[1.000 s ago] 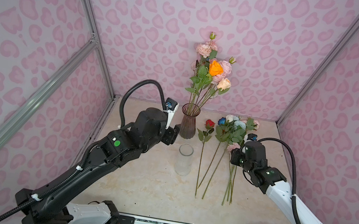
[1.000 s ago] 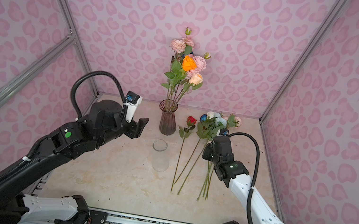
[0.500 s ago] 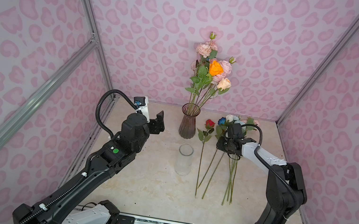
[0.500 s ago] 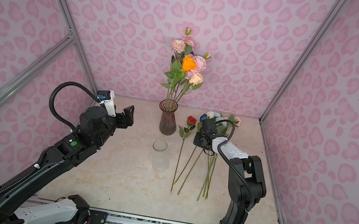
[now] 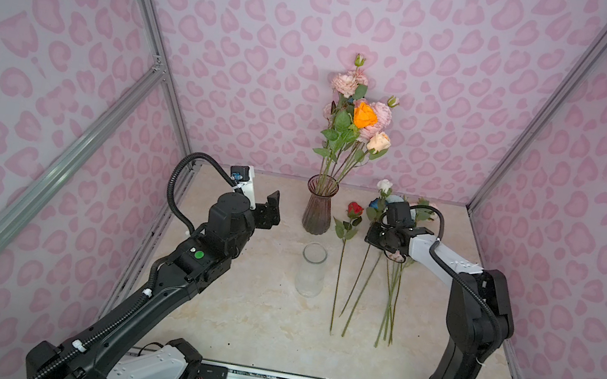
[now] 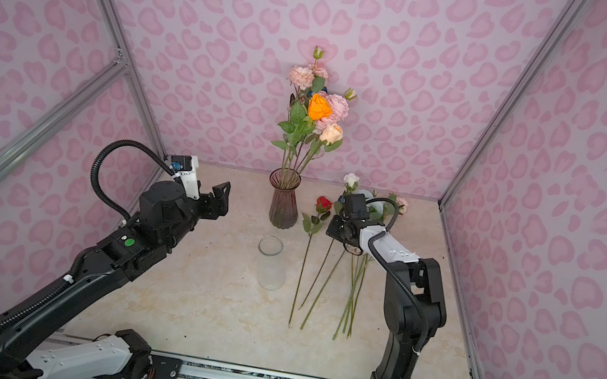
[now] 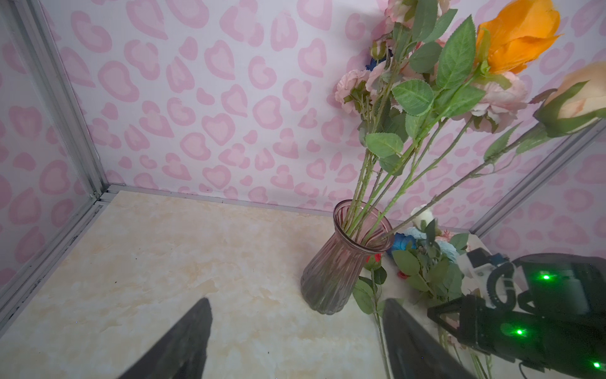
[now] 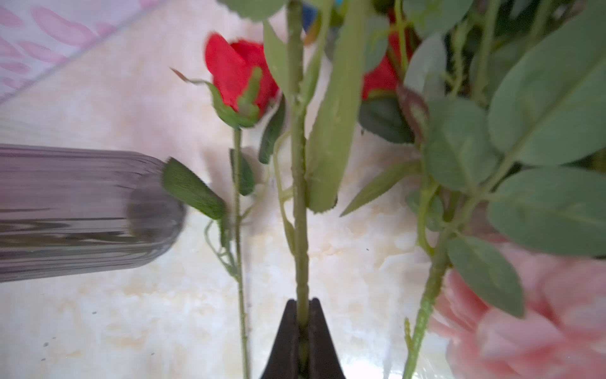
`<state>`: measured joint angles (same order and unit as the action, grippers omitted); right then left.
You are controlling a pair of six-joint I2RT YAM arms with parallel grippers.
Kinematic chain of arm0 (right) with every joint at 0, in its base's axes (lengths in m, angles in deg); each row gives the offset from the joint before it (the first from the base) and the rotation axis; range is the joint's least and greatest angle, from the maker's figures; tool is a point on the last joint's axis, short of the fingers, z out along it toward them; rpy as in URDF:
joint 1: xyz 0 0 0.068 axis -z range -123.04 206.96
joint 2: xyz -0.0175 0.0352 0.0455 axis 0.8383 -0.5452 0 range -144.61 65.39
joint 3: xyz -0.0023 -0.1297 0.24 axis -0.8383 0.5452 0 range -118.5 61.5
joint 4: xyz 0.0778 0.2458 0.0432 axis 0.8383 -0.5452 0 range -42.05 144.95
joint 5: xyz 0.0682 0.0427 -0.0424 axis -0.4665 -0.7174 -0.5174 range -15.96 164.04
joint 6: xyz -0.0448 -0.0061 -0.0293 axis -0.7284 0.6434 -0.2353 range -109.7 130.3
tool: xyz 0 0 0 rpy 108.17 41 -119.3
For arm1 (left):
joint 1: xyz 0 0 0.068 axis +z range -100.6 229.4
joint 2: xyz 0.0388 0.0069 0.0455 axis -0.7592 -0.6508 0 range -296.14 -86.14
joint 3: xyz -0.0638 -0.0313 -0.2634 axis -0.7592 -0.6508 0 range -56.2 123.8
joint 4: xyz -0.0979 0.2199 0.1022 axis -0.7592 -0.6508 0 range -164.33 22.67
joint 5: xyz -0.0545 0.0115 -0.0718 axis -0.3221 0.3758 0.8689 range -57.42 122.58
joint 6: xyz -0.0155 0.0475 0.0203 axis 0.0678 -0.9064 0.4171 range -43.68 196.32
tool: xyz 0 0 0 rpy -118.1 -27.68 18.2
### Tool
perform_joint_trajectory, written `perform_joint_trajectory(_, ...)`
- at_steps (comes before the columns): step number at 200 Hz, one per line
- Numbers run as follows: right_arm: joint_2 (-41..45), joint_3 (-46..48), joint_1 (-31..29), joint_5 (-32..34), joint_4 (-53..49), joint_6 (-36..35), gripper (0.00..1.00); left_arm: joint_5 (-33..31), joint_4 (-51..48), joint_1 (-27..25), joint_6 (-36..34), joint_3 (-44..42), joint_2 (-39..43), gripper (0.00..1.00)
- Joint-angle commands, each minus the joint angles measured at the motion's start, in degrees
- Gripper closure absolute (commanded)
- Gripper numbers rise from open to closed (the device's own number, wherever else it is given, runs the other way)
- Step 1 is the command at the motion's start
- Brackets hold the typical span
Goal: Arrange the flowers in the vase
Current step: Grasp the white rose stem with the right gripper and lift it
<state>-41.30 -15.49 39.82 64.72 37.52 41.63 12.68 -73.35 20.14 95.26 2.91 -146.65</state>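
Right of centre, the right gripper [image 5: 371,235] is clamped on a green stem [image 8: 299,197] among the flowers [image 5: 354,209] on the bench [image 5: 229,312]; the left gripper [image 5: 272,210], jaws apart, hangs left of the purple vase [image 5: 317,212]

Soft, even light fell throughout, with only faint shadows. Both top views were bright and sharp. Beside the right gripper [image 8: 303,305], motion blur smeared the ribbed vase [image 8: 82,210] and pink bloom [image 8: 524,328]; the clamped stem [image 8: 300,197] was crisp. The left gripper [image 7: 296,300] showed its fingers [image 7: 183,341] dark and unfocused.
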Motion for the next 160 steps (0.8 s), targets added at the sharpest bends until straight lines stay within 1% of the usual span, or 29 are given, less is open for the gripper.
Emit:
perform_joint_trajectory(1,4.1,1.7,-0.6,2.6,2.4,0.4,1.00,2.6,2.1,0.1,0.0,0.1,0.0,0.18)
perform_joint_trajectory(21,10.6,4.5,-1.6,5.0,3.2,-0.2,1.00,6.1,2.9,0.1,0.1,-0.3,0.4,0.18)
perform_joint_trajectory(38,17.9,8.5,-3.0,7.6,4.8,-0.4,1.00,11.8,4.1,0.0,-0.3,-0.6,0.4,0.19)
perform_joint_trajectory(51,23.8,11.6,-4.8,11.5,5.1,-0.8,1.00,16.4,4.6,-0.2,-1.0,-0.6,0.4,0.22)
perform_joint_trajectory(64,30.2,15.0,-6.3,13.0,6.0,-1.3,1.00,20.7,5.8,-0.9,-1.4,-0.9,0.4,0.23)
perform_joint_trajectory(72,34.2,17.3,-7.3,14.2,6.7,-1.4,1.00,23.0,6.2,-1.6,-2.1,-1.1,0.3,0.23)
perform_joint_trajectory(97,46.1,23.1,-10.6,19.5,6.7,-1.2,1.00,27.1,6.0,-5.1,-4.8,-1.0,-0.2,0.24)
perform_joint_trajectory(104,49.6,24.8,-11.9,20.7,7.5,-1.9,1.00,28.0,6.0,-6.2,-5.5,-1.0,-0.3,0.24)
perform_joint_trajectory(117,55.1,27.4,-14.4,22.4,9.8,-3.4,1.00,32.2,6.5,-7.4,-6.1,-1.1,-0.8,0.24)
perform_joint_trajectory(132,59.8,28.6,-17.7,24.0,12.4,-5.8,1.00,36.0,6.9,-8.0,-5.3,-0.8,-1.9,0.25)
perform_joint_trajectory(146,62.0,28.4,-21.0,26.2,15.1,-8.4,1.00,37.1,6.9,-8.2,-4.3,-0.3,-3.0,0.28)
perform_joint_trajectory(160,61.6,27.0,-24.0,28.2,18.1,-11.2,1.00,33.8,6.0,-8.2,-3.7,0.2,-3.1,0.30)
